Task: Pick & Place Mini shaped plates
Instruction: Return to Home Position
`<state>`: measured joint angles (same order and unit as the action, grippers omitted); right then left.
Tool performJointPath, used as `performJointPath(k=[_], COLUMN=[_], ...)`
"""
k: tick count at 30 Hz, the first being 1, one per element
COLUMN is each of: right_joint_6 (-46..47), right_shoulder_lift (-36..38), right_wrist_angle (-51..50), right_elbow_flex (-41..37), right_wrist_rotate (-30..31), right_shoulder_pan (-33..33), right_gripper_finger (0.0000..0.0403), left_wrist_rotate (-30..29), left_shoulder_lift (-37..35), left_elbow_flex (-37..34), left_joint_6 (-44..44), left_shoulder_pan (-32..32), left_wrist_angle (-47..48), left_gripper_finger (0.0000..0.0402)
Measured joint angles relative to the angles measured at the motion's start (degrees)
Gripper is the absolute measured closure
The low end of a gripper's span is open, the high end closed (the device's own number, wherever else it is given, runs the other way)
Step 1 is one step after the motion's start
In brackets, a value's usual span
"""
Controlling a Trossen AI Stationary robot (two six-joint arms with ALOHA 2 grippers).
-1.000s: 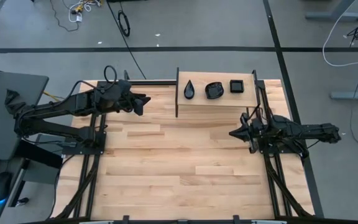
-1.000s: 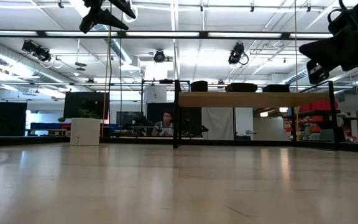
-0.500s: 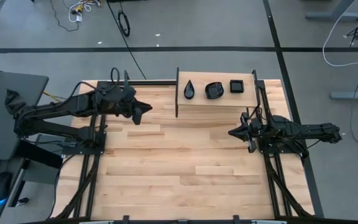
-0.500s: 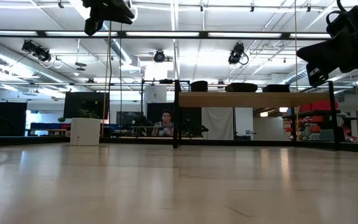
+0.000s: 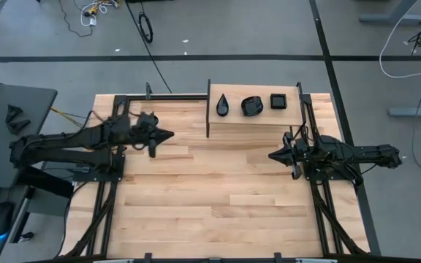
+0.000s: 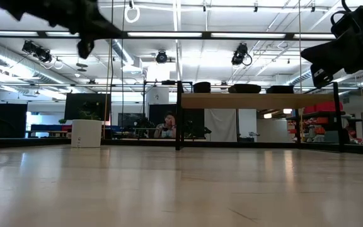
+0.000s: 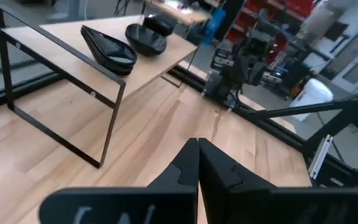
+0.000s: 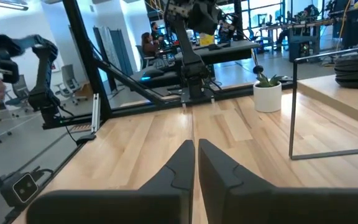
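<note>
The main danger now is my left arm. Its gripper (image 5: 168, 135) hangs over the table (image 5: 210, 197) near the far left corner, well to the left of the left post of the shelf (image 5: 234, 121), with a wide gap between. I judge that I am going to the rest pose. If the arm swings too wide toward the shelf on this way, it can knock the thin black frame. The mini shaped plates are glossy and lie in stacks, so one hit on the frame can make them slide or fall. A small white pot (image 6: 86, 133) with a plant also stands at the far edge. I cannot place it in the high view, so I must pass high there.

Both my grippers are clenched and carry nothing. The left wrist view shows the two fingers pressed together with no plate between them. The right gripper (image 5: 272, 155) waits the same way near the right edge, in front of the shelf.

The plates are all on the shelf at the far edge: the drop-shaped stack (image 5: 223, 106) is nearest to my left gripper, then the rounded stack (image 5: 251, 107), then the square stack (image 5: 278, 101). All are apart from both grippers and higher than the table top.
</note>
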<state>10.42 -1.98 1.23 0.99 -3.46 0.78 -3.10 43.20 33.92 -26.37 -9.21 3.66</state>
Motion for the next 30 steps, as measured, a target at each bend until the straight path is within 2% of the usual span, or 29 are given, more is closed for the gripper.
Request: performJointPath(k=[9, 17, 19, 23, 30], right_joint_6=[0.0, 0.0, 0.0, 0.0, 0.0], right_shoulder_lift=[0.0, 0.0, 0.0, 0.0, 0.0], right_wrist_angle=[0.0, 0.0, 0.0, 0.0, 0.0], right_elbow_flex=[0.0, 0.0, 0.0, 0.0, 0.0], right_wrist_rotate=[0.0, 0.0, 0.0, 0.0, 0.0], right_shoulder_pan=[0.0, 0.0, 0.0, 0.0, 0.0], right_gripper_finger=[0.0376, 0.0376, 0.0376, 0.0376, 0.0376], left_wrist_rotate=[0.0, 6.0, 7.4, 8.7, 6.6], left_shoulder_lift=[-23.5, -40.9, -43.1, -42.6, -41.4], left_elbow_flex=[-16.5, -31.5, -33.4, -33.3, -33.4], left_joint_6=[3.5, 4.6, 4.2, 5.9, 6.0], left_shoulder_pan=[0.0, 0.0, 0.0, 0.0, 0.0], left_wrist_angle=[-1.1, -9.9, -8.6, -6.7, -6.5], left_gripper_finger=[0.0398, 0.0399, 0.0397, 0.0395, 0.0393])
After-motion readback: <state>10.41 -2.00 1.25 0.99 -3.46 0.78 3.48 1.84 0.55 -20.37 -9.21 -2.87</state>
